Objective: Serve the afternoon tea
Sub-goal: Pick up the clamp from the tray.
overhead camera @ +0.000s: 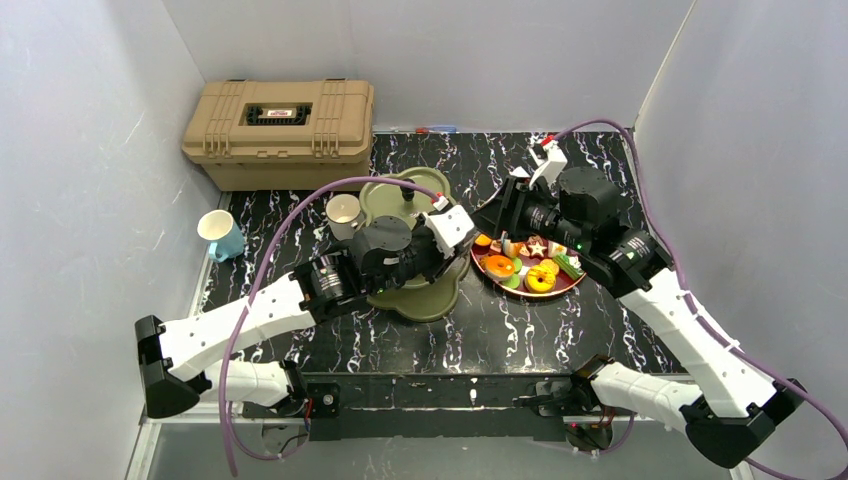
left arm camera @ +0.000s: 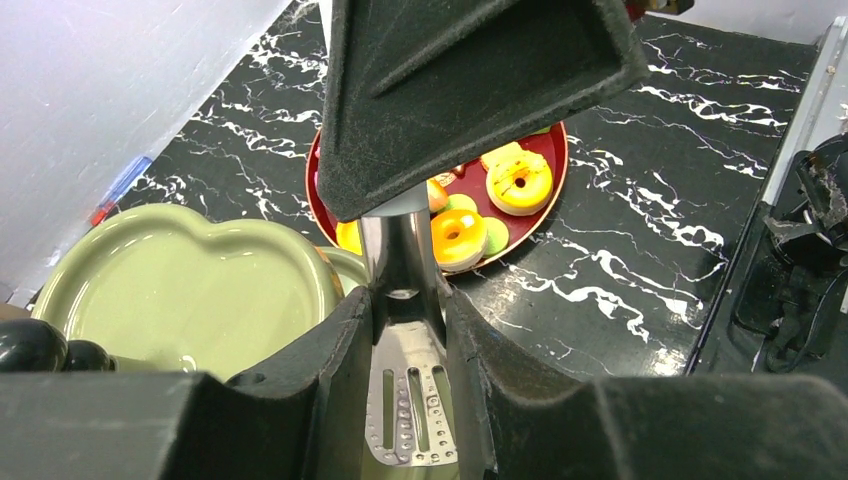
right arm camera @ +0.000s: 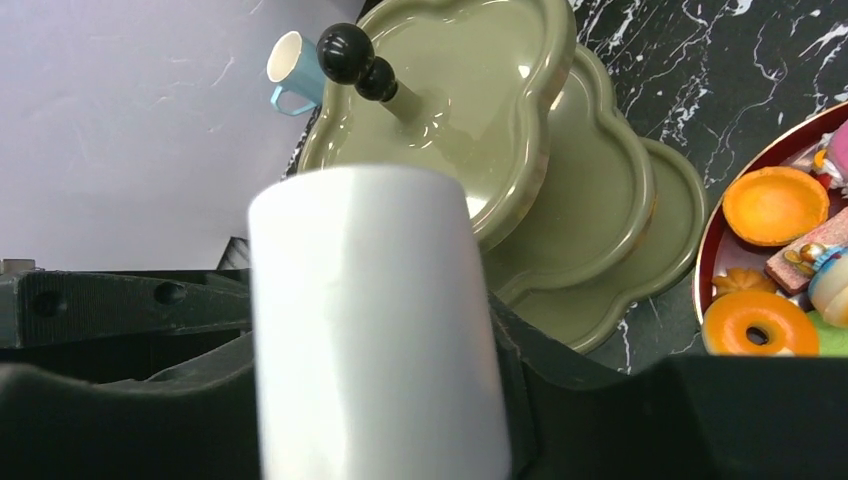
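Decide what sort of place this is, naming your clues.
Probably a robot test booth: plain white walls around a black marbled tabletop, two robot arms bolted at its edge, colourful toy pastries.

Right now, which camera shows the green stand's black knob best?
The right wrist view: the black knob stands sharp and unblocked above the stand's top tier. The top view shows it only as a small dark spot from above. The left wrist view catches it at the frame's left edge, partly cropped.
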Motion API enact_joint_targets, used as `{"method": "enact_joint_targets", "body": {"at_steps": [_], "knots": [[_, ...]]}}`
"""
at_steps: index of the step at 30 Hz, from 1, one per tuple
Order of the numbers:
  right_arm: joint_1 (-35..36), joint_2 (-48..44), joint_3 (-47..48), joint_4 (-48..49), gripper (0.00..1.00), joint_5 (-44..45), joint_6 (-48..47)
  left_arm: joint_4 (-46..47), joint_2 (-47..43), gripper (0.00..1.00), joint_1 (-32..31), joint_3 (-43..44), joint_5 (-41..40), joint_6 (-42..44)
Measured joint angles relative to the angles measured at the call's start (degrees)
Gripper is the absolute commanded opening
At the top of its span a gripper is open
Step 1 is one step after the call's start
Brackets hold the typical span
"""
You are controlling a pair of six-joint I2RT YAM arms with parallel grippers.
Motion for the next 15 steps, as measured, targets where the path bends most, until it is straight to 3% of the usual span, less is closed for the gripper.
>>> {"method": "enact_joint_targets", "body": {"at_steps": [2,3,5,6,9,11,15], "knots": [[0.0,0.2,0.0,0.2,0.45,-0.4,0.4,0.0,-0.1,0.00,0.0,-0.2,0.0,0.0],[0.1,0.2,0.0,0.2,0.43,-0.7,0.6,0.2,-0.1,0.08,0.0,-0.4,0.1,0.0],[0.3,0.1,0.0,0.4,0.41,-1.0,1.0,0.5,-0.1,0.48,0.0,-0.5,0.4,0.0],[0.3,0.0,0.0,0.4,0.41,-1.0,1.0,0.5,-0.1,0.62,0.0,-0.5,0.6,-0.1],[0.4,-0.1,0.0,0.2,0.39,-0.5,0.0,0.1,-0.1,0.89,-0.2,-0.3,2.3,0.0],[0.4,-0.1,0.0,-0.8,0.35,1.0,-1.2,-1.2,0.3,0.97,-0.4,0.9,3.0,0.1],[0.4,-0.2,0.9,-5.7,0.26,6.3,-5.1,-4.1,0.7,0.98,0.6,4.9,4.6,-0.4]]}}
